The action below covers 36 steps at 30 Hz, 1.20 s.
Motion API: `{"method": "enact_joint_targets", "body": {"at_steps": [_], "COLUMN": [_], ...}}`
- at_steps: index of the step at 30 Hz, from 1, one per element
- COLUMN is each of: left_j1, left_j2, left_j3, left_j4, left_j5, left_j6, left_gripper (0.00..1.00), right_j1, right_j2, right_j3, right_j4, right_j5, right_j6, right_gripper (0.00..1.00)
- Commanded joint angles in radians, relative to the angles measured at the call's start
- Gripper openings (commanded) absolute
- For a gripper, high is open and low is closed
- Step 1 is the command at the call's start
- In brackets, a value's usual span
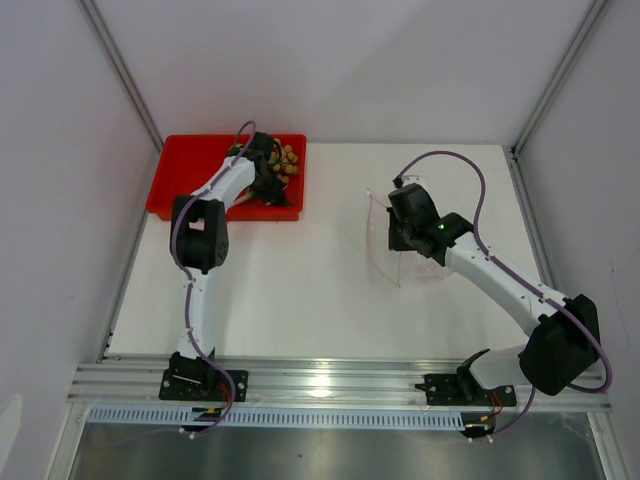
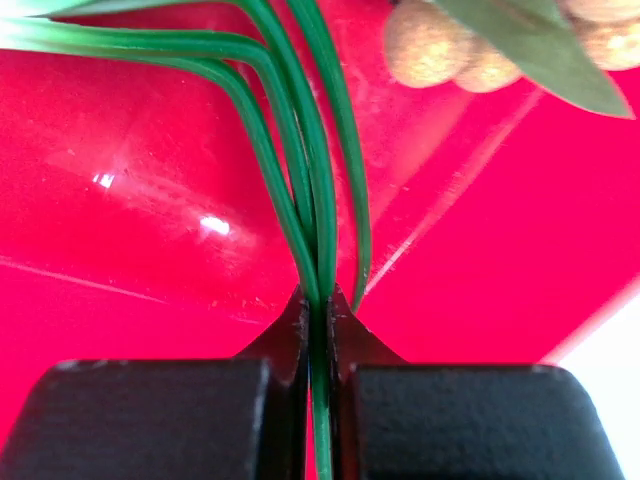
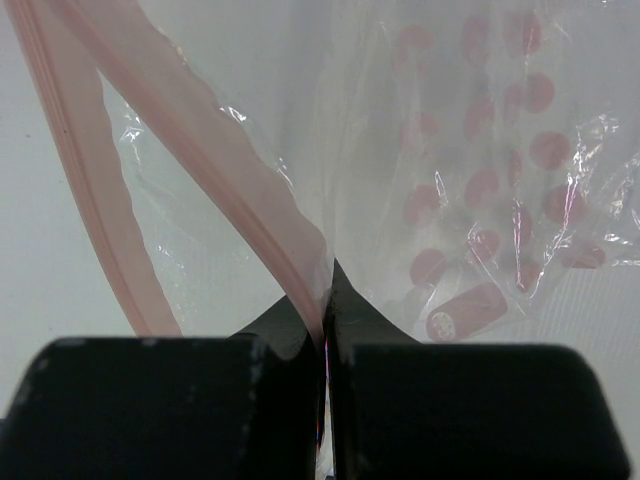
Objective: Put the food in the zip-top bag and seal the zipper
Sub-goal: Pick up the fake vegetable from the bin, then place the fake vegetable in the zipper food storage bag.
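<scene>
Left gripper [image 2: 318, 305] — fingers clamped on the stems of the sprig of long green leaves [image 2: 300, 150], held low over the red tray [image 2: 150, 220] at the far left of the table [image 1: 300, 290], with the bunch of tan-brown round fruits [image 2: 440, 50] lying in the tray just beyond the leaves. Right gripper [image 3: 322, 300] — fingers pinched on one lip of the clear zip-top bag [image 3: 450, 150], right of the table's centre and well apart from the tray. Its pinkish zipper [image 3: 90, 180] strips are spread apart, the mouth is open, and pink dots are printed on the film.
</scene>
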Motion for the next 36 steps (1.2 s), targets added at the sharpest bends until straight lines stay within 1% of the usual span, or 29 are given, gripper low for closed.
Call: {"method": "enact_joint_targets", "body": {"at_steps": [1,7,11,14,16,18,20,21,23,25,26,27,28,29,30,33,34,36], "left_j1": [0.004,0.004,0.002,-0.006,-0.015,-0.033,-0.056,-0.065,-0.093,-0.110,-0.119,-0.136,-0.148,-0.176,-0.190,-0.242,-0.255,-0.291], "left_j2": [-0.114,-0.220,-0.366,-0.433,-0.505,-0.559,-0.649,-0.683,-0.777,-0.840,-0.905,-0.941,-0.975,-1.042,-1.071,-1.165,-1.185,-1.243], "left_j3": [0.001,-0.025,-0.109,-0.150,-0.166,-0.213,-0.261,-0.313,-0.344,-0.410,-0.428,-0.491,-0.514,-0.555,-0.569,-0.640,-0.687,-0.720], "left_j4": [0.030,0.013,0.069,0.076,0.077,0.086,0.106,0.117,0.144,0.169,0.190,0.245,0.272,0.310,0.324,0.364,0.378,0.416], "left_j5": [0.020,-0.032,-0.034,-0.029,-0.025,-0.020,-0.017,-0.003,0.018,0.076,0.112,0.192,0.216,0.241,0.296,0.385,0.452,0.498], "left_j6": [0.019,0.051,0.102,0.134,0.157,0.178,0.185,0.194,0.205,0.231,0.252,0.287,0.298,0.333,0.358,0.430,0.447,0.479], "left_gripper": [0.01,0.01,0.01,0.01,0.00,0.01,0.01,0.01,0.01,0.01,0.01,0.01,0.01,0.00,0.01,0.00,0.01,0.01], "right_j1": [-0.002,-0.002,-0.013,-0.027,-0.035,-0.042,-0.047,-0.051,-0.056,-0.059,-0.061,-0.064,-0.065,-0.068,-0.073,-0.071,-0.071,-0.073], "right_j2": [-0.027,-0.038,-0.027,-0.017,-0.011,-0.006,-0.004,-0.004,-0.007,-0.014,-0.017,-0.020,-0.024,-0.029,-0.029,-0.027,-0.027,-0.034], "right_j3": [0.017,0.019,0.020,0.025,0.028,0.034,0.035,0.035,0.037,0.043,0.045,0.046,0.045,0.049,0.054,0.066,0.069,0.066], "right_j4": [0.017,0.002,-0.009,-0.023,-0.026,-0.030,-0.033,-0.033,-0.035,-0.040,-0.040,-0.038,-0.037,-0.037,-0.040,-0.043,-0.041,-0.037], "right_j5": [-0.006,-0.002,-0.006,-0.023,-0.046,-0.069,-0.086,-0.101,-0.112,-0.123,-0.126,-0.138,-0.144,-0.162,-0.170,-0.207,-0.216,-0.229], "right_j6": [0.014,0.023,0.040,0.055,0.060,0.065,0.069,0.074,0.075,0.077,0.078,0.080,0.083,0.086,0.088,0.098,0.104,0.111], "right_gripper": [0.00,0.00,0.00,0.00,0.00,0.00,0.00,0.00,0.00,0.00,0.00,0.00,0.00,0.00,0.00,0.00,0.00,0.00]}}
